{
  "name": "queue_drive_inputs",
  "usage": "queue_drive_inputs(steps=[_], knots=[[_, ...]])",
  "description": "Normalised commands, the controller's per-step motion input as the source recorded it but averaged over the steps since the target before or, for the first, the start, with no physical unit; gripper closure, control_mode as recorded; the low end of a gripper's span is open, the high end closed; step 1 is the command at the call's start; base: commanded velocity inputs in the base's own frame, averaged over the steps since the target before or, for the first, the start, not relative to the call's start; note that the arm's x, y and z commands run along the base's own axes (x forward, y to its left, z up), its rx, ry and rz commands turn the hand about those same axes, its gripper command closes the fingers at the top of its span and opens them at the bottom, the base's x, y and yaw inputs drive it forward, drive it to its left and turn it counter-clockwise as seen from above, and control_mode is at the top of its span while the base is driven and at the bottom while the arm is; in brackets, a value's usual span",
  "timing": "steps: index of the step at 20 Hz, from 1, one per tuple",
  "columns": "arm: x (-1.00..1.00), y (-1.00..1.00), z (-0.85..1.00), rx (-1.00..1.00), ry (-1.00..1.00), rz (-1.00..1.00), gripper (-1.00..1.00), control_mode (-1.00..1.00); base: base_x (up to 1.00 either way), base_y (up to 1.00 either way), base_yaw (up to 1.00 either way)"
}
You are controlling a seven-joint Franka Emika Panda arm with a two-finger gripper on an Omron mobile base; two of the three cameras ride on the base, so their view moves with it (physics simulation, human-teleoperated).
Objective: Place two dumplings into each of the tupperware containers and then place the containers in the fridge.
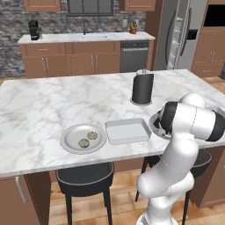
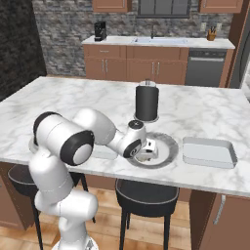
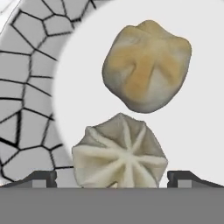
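My gripper point(image 2: 145, 156) hangs low over a round grey plate point(image 2: 168, 144) near the island's front edge. In the hand view it is open point(image 3: 113, 178), its fingertips point(image 3: 43, 178) standing either side of a pale pleated dumpling point(image 3: 119, 153). A browner dumpling point(image 3: 146, 65) lies just beyond it on the same plate point(image 3: 197, 131). A second plate point(image 1: 70, 136) holds two more dumplings point(image 1: 92, 135) point(image 1: 83, 143). One empty tupperware container point(image 1: 127, 130) sits between the plates, another point(image 2: 207, 151) to the right. The fridge point(image 1: 180, 33) stands at the back right.
A black paper-towel cylinder point(image 1: 142, 88) stands upright on the marble island just behind the plate I work over. Dark stools point(image 1: 85, 178) are tucked under the island's front edge. A sink counter and dishwasher point(image 1: 134, 56) run along the back wall.
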Motion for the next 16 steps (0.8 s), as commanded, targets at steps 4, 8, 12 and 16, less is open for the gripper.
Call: queue_drive_inputs(steps=[4, 8, 12, 16], knots=[[0.2, -0.09, -0.06, 0.0, 0.0, 0.0, -1.0, -1.0, 0.0, 0.0, 0.0], [0.2, -0.08, -0.05, 0.0, 0.0, 0.0, -1.0, -1.0, 0.0, 0.0, 0.0], [0.09, -0.01, -0.06, 0.0, 0.0, 0.0, 1.0, -1.0, 0.0, 0.0, 0.0], [0.0, 0.0, -0.01, 0.0, 0.04, 0.0, 1.0, -1.0, 0.0, 0.0, 0.0]])
